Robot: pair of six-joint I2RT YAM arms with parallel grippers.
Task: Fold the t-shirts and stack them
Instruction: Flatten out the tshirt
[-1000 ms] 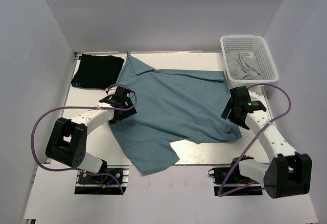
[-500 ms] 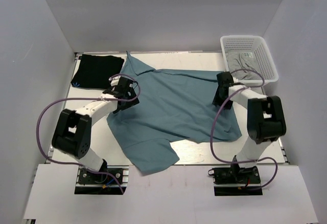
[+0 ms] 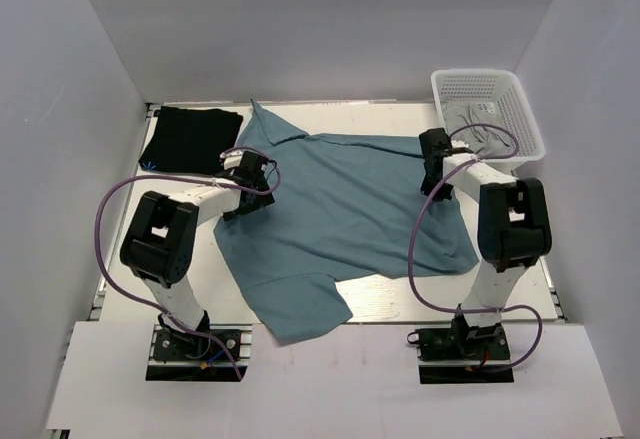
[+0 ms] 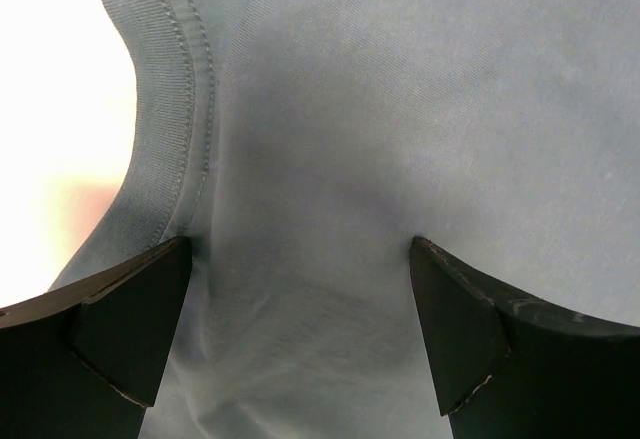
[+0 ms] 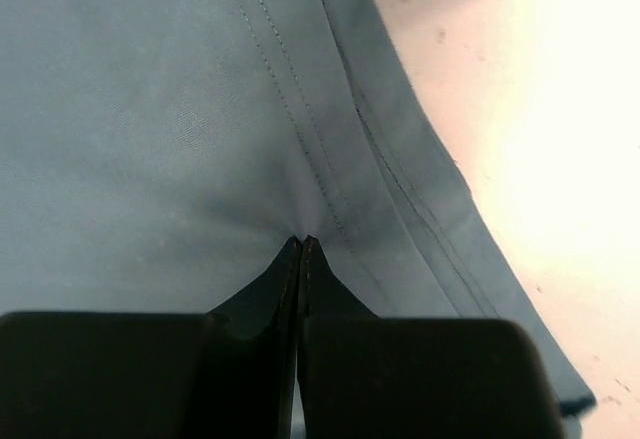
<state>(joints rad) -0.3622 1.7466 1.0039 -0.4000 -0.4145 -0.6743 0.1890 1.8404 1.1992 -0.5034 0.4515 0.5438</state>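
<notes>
A dusty teal-blue t-shirt (image 3: 340, 209) lies spread and wrinkled across the table, one corner hanging over the near edge. A folded black t-shirt (image 3: 190, 139) rests at the far left. My left gripper (image 3: 249, 179) is open, its tips pressed down on the teal cloth (image 4: 400, 109) just inside a ribbed hem; the left gripper (image 4: 300, 249) has cloth bulging between its jaws. My right gripper (image 3: 433, 151) sits at the shirt's far right edge. In the right wrist view the right gripper (image 5: 302, 241) is shut, pinching the teal cloth (image 5: 150, 109) beside a double-stitched hem.
A white mesh basket (image 3: 437, 81) stands at the far right corner with grey cloth (image 3: 472, 124) inside. White walls close in the left, back and right. Bare tabletop (image 5: 540, 109) shows just past the hem by the right gripper.
The right arm swung from the shirt's near right side to its far right edge and shut its jaws on the cloth. The left gripper crept up toward the collar side, staying open.
</notes>
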